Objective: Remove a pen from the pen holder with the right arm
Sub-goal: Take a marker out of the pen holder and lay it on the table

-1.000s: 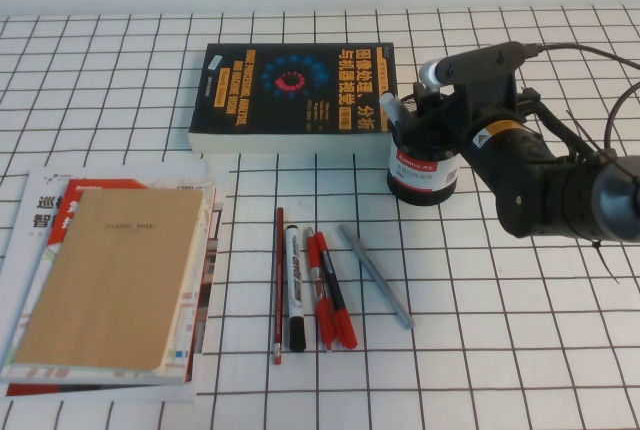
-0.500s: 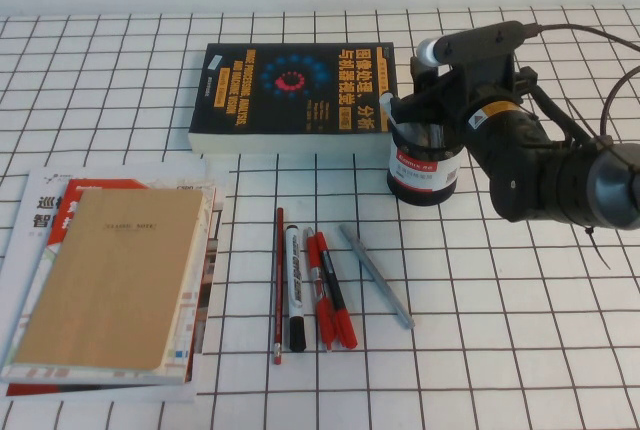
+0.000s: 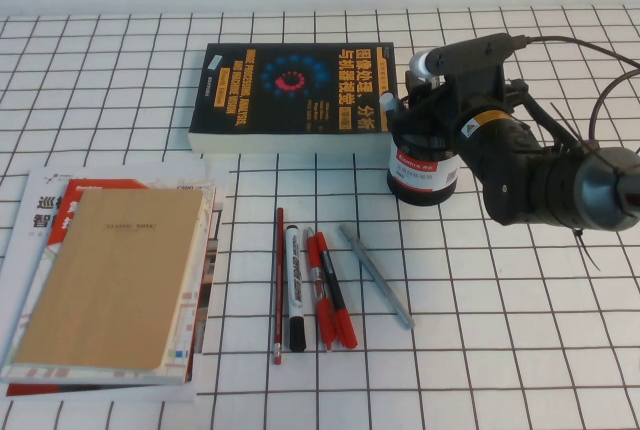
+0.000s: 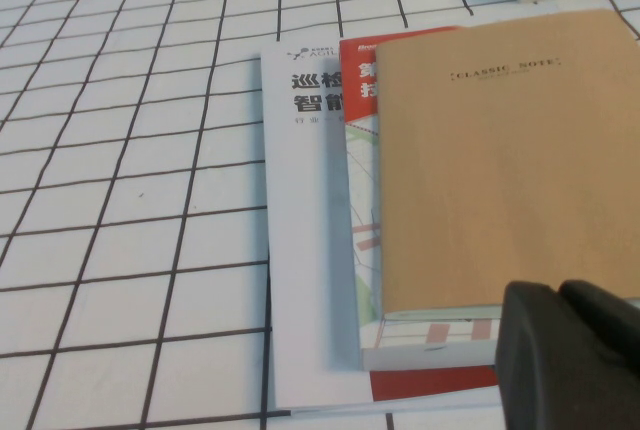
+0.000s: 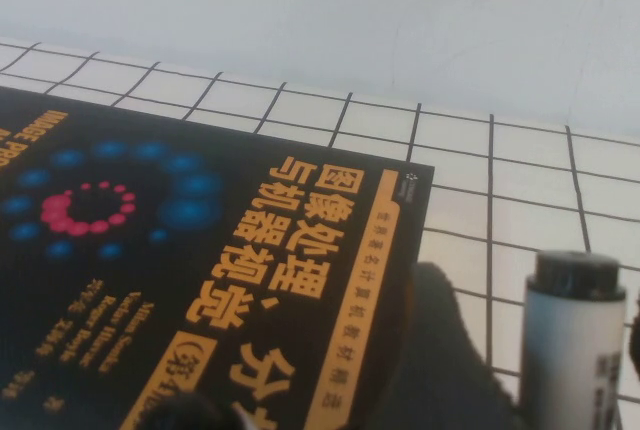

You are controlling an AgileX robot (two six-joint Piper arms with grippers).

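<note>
pen: a white-barrelled marker (image 3: pixel 390 108) with a black cap stands in the pen holder (image 3: pixel 422 172), at the side of its mouth nearest the book.
pen axis: long axis close to upright, cap end down, top leaning slightly towards the robot's left and the book.
pen holder: a dark round cup with a red and white label, upright on the desk (image 3: pixel 500 350), just beside the near right corner of the black book (image 3: pixel 295 90).
right end effector: the right end effector (image 3: pixel 420 115) sits at the mouth of the holder with its fingers (image 5: pixel 440 350) spread. In the right wrist view the marker's tail end (image 5: pixel 572 350) rises beside one dark finger; contact cannot be told.
right arm pose: it reaches in from the robot's right, forearm low over the desk, wrist levelled at the holder's rim and aimed towards the book.
left end effector: the left end effector (image 4: pixel 565 350) hangs over the near edge of the tan notebook (image 3: pixel 110 280), which tops a stack of booklets on the robot's left. Whether it is spread or closed cannot be told.
loose pens: a red pencil (image 3: pixel 278 285), a black-capped marker (image 3: pixel 294 290), two red pens (image 3: pixel 330 290) and a grey pen (image 3: pixel 375 275) lie flat, well apart from the holder.
</note>
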